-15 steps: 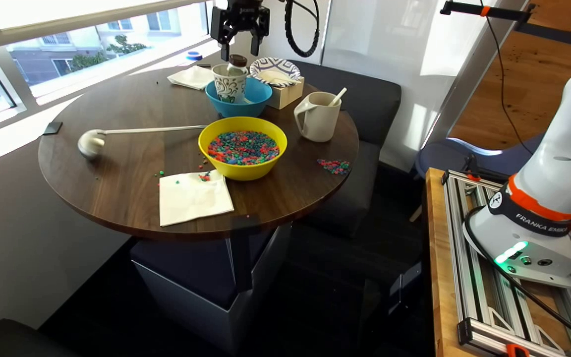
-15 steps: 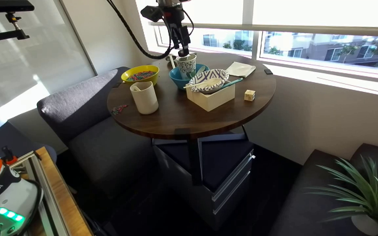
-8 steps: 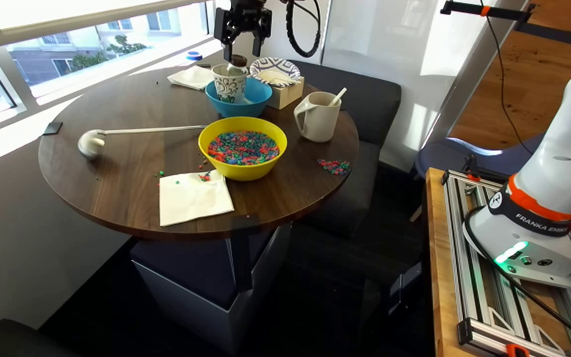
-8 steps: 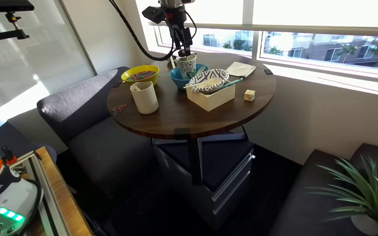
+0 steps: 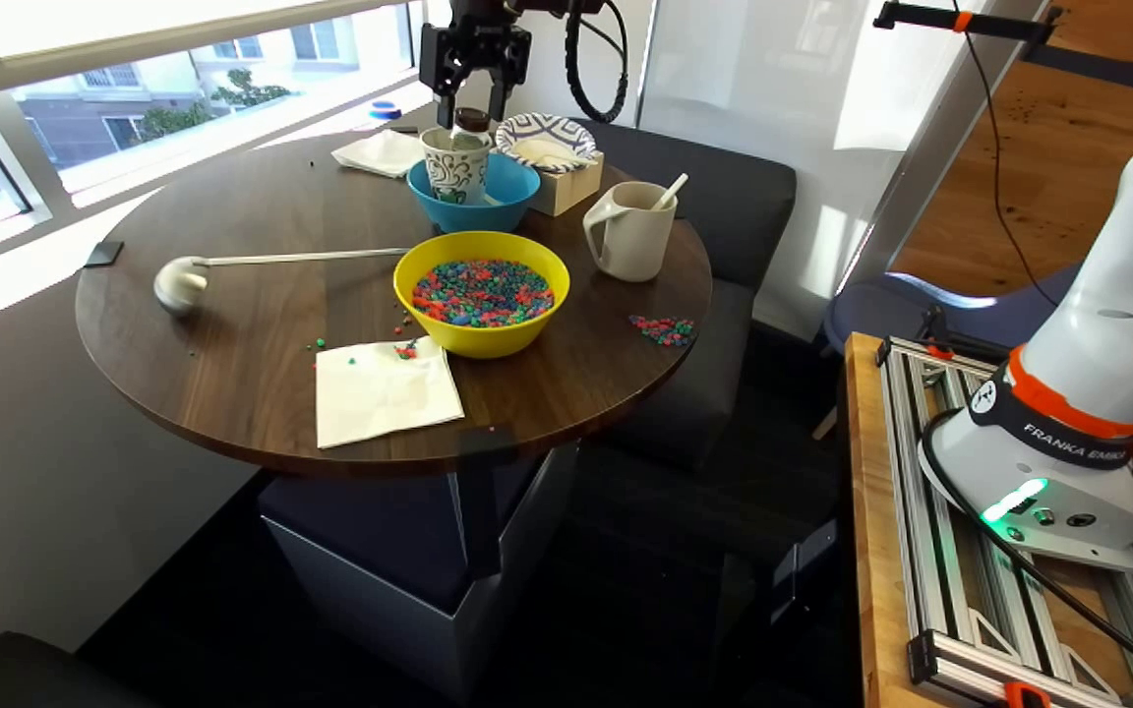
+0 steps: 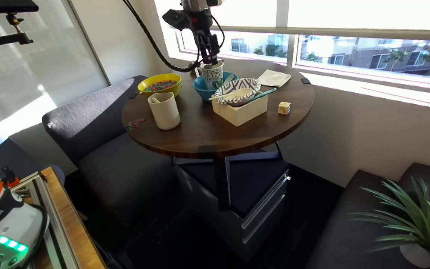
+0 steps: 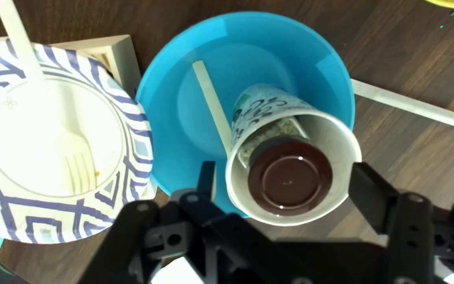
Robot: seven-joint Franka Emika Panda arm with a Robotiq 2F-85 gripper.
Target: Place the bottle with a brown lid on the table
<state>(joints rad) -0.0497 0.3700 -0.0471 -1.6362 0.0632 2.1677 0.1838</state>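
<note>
The bottle with a brown lid [image 7: 290, 179] stands inside a patterned paper cup [image 7: 266, 108], which leans in a blue bowl [image 7: 195, 43]. Its lid also shows above the cup rim in an exterior view [image 5: 472, 120]; most of its body is hidden by the cup. My gripper [image 7: 284, 173] is open and empty, pointing down over the cup, with a finger on either side of the lid in the wrist view. It shows in both exterior views [image 5: 471, 112] [image 6: 210, 59]. Contact with the lid or cup cannot be told. The table [image 5: 262, 324] has a dark wood-grain top.
A patterned paper plate [image 6: 254, 83] with a fork lies on a wooden box [image 6: 239, 114] beside the bowl. A yellow bowl of beads [image 5: 483, 339], a white jug [image 5: 633, 241], a ladle [image 5: 181, 285], napkins [image 5: 385, 393] and a small wooden block [image 6: 284, 108] are also on the table.
My gripper has shifted slightly and come a little lower over the cup, its fingers still apart. The bottle, cup and bowl have not visibly moved.
</note>
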